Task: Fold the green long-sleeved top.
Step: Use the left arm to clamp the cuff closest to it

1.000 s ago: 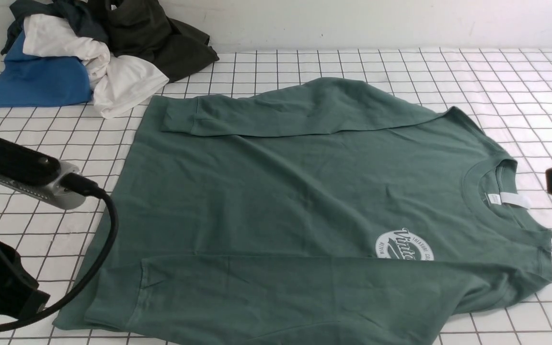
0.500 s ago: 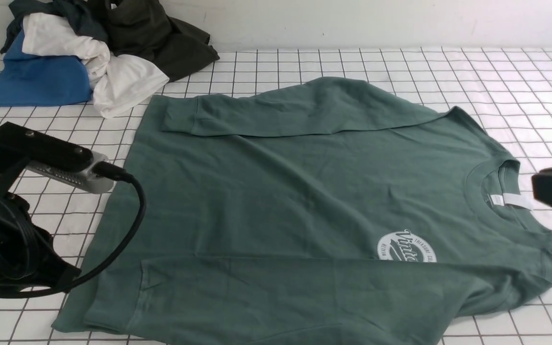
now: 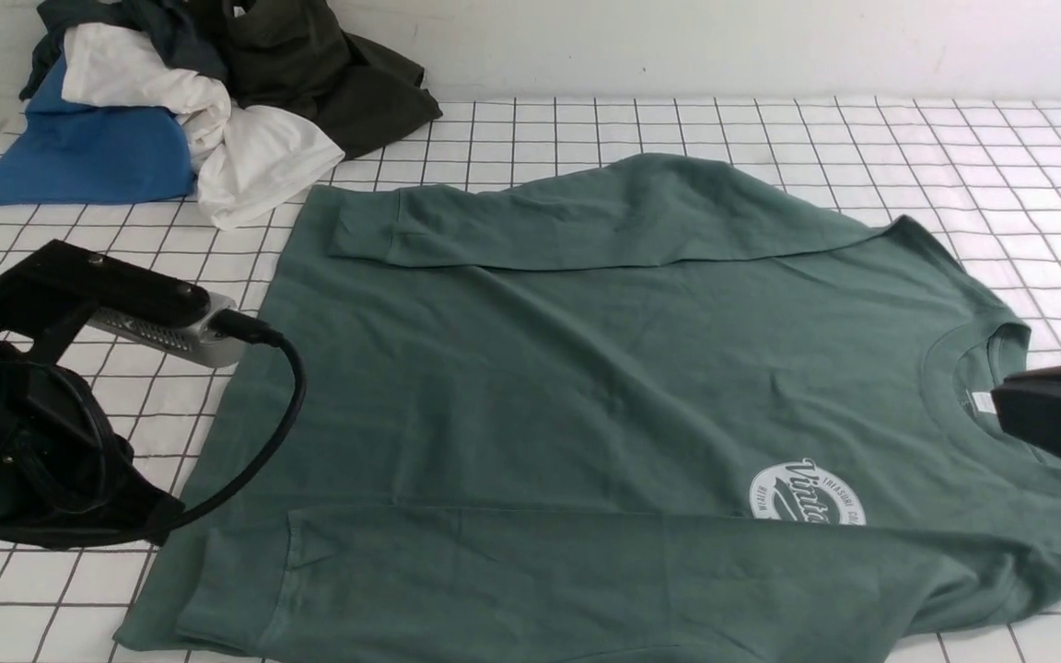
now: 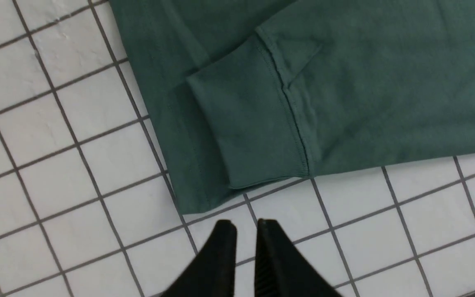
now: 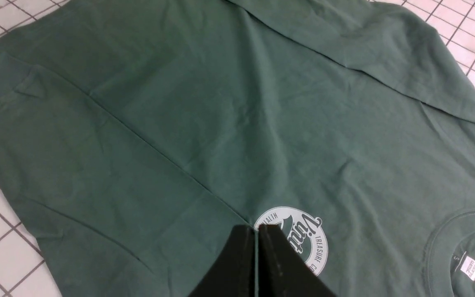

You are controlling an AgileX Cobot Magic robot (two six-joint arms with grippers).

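Green long-sleeved top (image 3: 530, 387) lies near parted left fingers (image 4: 224, 243), beneath clenched right fingers (image 5: 239, 251).

I take this for a lab or similar test space, though I can't be sure. I see a plain pale wall (image 3: 770, 46), a white counter (image 3: 530, 138) ruled with a dark grid, a heap of clothes (image 3: 134, 138) near the wall, and my black arm (image 3: 116, 285) with a cable (image 3: 286, 405) looping from it.
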